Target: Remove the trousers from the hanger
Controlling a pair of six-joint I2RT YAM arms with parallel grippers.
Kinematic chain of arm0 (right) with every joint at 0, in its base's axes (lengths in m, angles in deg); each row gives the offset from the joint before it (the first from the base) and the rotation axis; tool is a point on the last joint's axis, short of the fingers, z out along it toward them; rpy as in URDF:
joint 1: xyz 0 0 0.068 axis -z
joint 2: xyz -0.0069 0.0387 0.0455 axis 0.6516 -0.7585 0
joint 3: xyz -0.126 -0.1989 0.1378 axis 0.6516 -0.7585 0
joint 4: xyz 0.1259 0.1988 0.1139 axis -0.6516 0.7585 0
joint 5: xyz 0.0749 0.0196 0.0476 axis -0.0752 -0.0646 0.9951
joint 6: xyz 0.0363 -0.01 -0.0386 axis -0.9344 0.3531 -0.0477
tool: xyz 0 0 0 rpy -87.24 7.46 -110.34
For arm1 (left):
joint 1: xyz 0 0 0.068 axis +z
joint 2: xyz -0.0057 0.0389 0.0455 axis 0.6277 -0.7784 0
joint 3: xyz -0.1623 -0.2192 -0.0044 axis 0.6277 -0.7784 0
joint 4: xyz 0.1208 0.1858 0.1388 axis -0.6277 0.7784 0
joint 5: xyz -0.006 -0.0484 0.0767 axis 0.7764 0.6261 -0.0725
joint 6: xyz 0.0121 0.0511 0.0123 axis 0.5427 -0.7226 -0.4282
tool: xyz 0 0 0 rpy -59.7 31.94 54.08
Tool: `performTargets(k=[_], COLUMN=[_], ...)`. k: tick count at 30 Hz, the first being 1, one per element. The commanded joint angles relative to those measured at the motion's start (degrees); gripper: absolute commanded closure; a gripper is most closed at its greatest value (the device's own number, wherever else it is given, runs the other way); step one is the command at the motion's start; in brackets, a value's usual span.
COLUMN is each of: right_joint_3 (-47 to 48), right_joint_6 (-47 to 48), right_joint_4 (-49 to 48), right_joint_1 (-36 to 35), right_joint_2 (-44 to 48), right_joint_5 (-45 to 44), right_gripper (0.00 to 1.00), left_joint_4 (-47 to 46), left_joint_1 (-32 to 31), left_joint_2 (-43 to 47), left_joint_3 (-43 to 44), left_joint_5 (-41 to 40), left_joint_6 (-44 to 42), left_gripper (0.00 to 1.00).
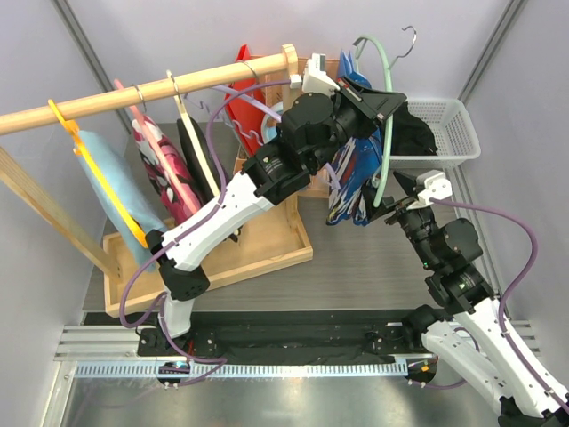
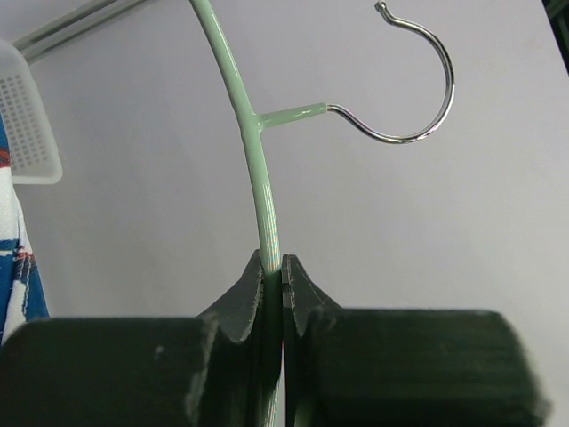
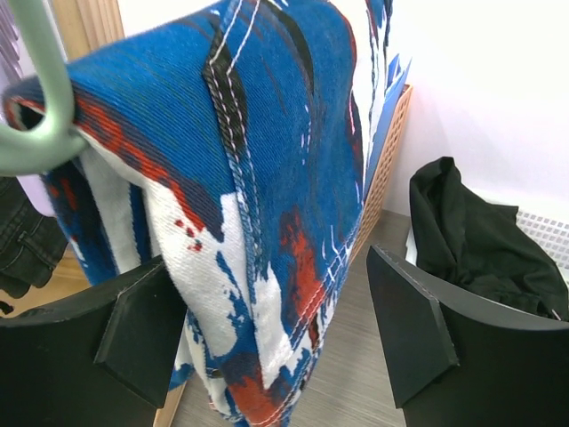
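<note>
We are watching the printed trousers. They are hanging folded over the bar of the mint-green hanger, up in the air above the desk and just in front of the white basket.

The left pincer is gripping that hanger. Its fingers are pressed together on the thin green rod, just below where the chrome hook branches off. The hook is sitting in open air, well apart from the wooden rail.

The right pincer is reaching in from the right at the low end of the cloth. Its fingers are standing wide apart with the blue, white and red fabric hanging between them. The cloth is lying against one finger, and the other finger is standing clear of it.

The black trousers are lying bunched in the basket, behind the printed pair. Further left, other garments are hanging from the rail.
</note>
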Motion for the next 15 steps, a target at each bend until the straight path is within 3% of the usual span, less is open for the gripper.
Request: performTargets(k=[1, 10, 15], right_joint_3=[1.08, 1.69, 1.96], right_joint_6=[0.8, 2.12, 2.74], right_joint_4=[-1.82, -3.04, -8.74], right_joint_1=[0.08, 0.17, 0.08], right_joint_2=[-0.82, -2.04, -4.33], right_joint_5=[0.86, -3.62, -5.54], right_gripper=[0.16, 0.16, 0.2], left_joint_4=[-9.18, -8.83, -8.66], left_joint_1=[2.93, 2.84, 2.75], left_joint_2=[4.48, 4.65, 4.65], left_joint_3=[4.56, 4.38, 4.2], left_joint_5=[-0.65, -0.12, 0.4], left_joint_6=[5.01, 5.36, 5.89], left_gripper=[0.99, 0.99, 0.99])
